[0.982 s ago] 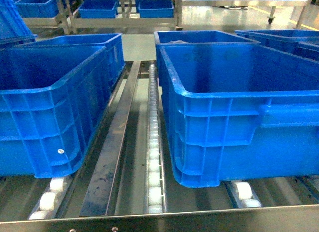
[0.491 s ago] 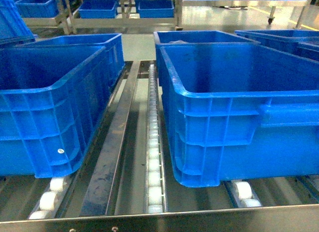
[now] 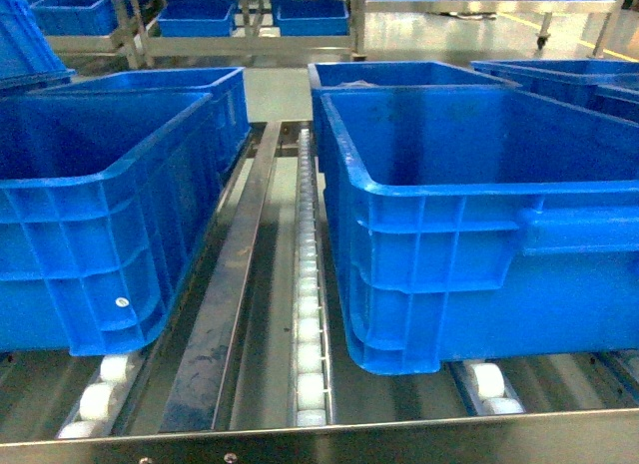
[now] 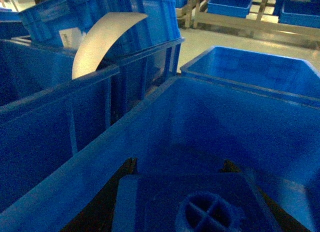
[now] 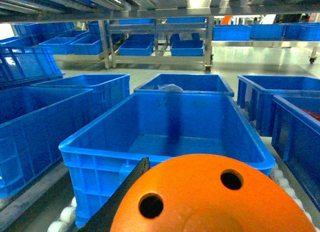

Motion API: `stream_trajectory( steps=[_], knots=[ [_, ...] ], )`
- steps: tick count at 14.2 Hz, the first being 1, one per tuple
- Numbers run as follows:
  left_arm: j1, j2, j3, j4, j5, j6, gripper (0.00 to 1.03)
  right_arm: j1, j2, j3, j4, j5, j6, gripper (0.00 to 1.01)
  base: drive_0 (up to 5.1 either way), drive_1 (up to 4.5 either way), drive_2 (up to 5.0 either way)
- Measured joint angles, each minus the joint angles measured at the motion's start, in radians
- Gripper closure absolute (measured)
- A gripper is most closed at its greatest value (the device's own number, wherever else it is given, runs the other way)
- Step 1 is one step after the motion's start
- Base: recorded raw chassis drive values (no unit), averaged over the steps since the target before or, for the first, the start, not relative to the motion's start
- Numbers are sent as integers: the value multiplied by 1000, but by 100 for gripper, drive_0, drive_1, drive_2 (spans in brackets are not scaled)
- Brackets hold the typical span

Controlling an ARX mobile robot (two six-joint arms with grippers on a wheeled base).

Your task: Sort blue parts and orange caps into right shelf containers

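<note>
In the left wrist view a blue part, a boxy block with a round cross-ribbed socket, sits between the dark fingers of my left gripper, which is shut on it above the inside of a blue crate. The right wrist view shows an orange cap, rounded with two holes, held by my right gripper; only its left finger shows. A right shelf container lies just ahead of and below the cap. Neither gripper appears in the head view.
Two big blue crates stand on the shelf with a white roller track and a steel rail between them. More crates stand behind. A curved white sheet sticks up left of the left gripper's crate.
</note>
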Motion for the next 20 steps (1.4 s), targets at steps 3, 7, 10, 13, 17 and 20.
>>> stream_trajectory(
  steps=[3,7,10,13,17,20],
  knots=[
    [-24,67,93,-5,5,32,59,0,0,0,0,0,0,60,0,0,0],
    [-37,97,140,-18,5,43,59,0,0,0,0,0,0,60,0,0,0],
    [-38,111,161,-19,6,52,59,0,0,0,0,0,0,60,0,0,0],
    [-38,119,169,-19,5,55,59,0,0,0,0,0,0,60,0,0,0],
    [-37,141,170,-29,-8,56,59,0,0,0,0,0,0,60,0,0,0],
    [-37,141,170,-26,-10,56,25,0,0,0,0,0,0,60,0,0,0]
  ],
)
